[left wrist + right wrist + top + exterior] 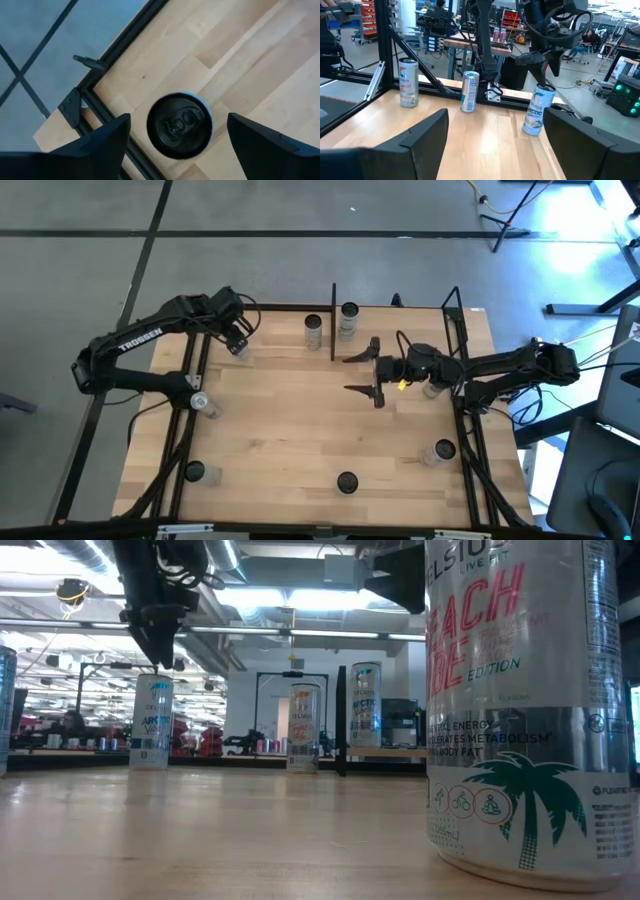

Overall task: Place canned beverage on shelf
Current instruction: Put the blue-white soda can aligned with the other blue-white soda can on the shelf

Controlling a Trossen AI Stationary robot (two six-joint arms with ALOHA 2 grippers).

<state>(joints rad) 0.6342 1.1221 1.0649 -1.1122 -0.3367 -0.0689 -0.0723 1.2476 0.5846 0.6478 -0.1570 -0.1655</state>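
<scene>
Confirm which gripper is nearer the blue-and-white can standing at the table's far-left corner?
Left. The left gripper hovers directly above the blue-and-white can, open fingers either side of its top. The right gripper waits open near the table's middle, well away.

A large light-wood tabletop spreads beneath the left gripper, with a black metal frame rail along its edge just beside that gripper. Grey concrete floor lies beyond the rail. A seated person shows far behind it in the room.
</scene>
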